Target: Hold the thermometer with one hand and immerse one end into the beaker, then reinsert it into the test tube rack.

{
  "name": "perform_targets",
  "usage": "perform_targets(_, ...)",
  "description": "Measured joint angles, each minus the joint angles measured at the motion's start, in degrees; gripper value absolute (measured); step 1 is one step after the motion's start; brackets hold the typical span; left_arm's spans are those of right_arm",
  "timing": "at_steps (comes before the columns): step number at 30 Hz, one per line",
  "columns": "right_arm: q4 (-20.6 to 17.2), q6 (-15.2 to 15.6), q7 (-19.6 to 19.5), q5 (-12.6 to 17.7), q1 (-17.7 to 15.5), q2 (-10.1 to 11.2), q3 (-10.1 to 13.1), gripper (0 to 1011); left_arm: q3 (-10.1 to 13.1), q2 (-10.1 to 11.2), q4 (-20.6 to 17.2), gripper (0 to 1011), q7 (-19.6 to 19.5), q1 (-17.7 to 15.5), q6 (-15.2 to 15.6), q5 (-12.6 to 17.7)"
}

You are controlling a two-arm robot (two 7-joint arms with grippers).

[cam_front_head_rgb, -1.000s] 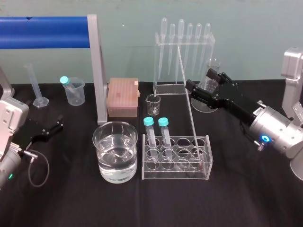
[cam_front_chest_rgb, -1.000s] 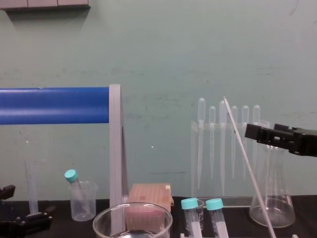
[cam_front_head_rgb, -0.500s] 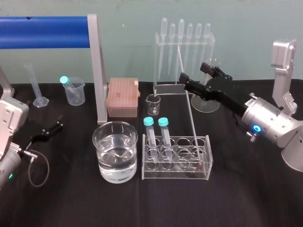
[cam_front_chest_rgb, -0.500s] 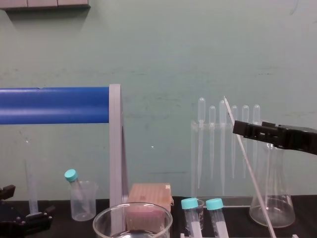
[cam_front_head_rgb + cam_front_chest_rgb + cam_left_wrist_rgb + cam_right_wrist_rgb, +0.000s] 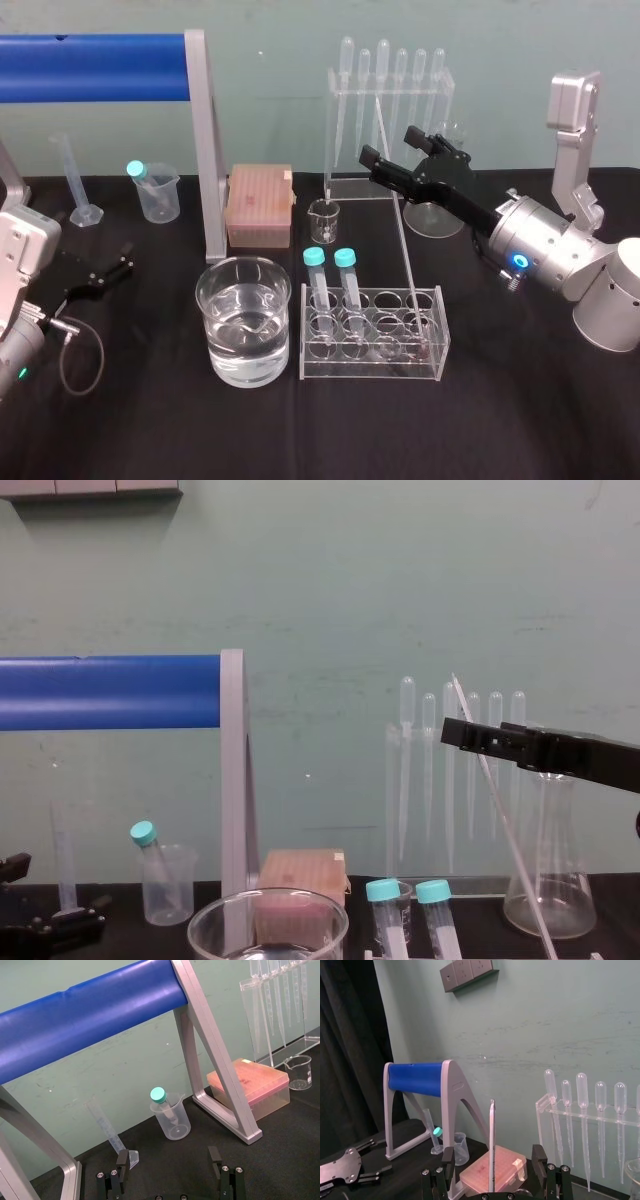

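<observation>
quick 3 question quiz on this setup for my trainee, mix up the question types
1. True or false: the right gripper is shut on the thermometer.
2. Fill in: the beaker stands on the test tube rack's ___ side.
3. The thermometer's lower end is in: A the beaker, B the test tube rack, C the right gripper.

Key: 1 false, it is open with a finger on either side of the thermometer; 2 left; 3 B. The left gripper lies parked on the table.

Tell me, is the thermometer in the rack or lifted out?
In, leaning. The thermometer rests its red tip in a rack hole; the open right gripper straddles its upper part.
</observation>
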Motion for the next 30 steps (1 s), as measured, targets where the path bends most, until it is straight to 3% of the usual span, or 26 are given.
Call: perform_targets(30, 0.71, 2.21, -1.67, -0.49, 2.23, -1.09, -1.49, 1003, 0.0, 0.0, 0.0, 1008, 0.0, 0.0, 0.0, 0.0)
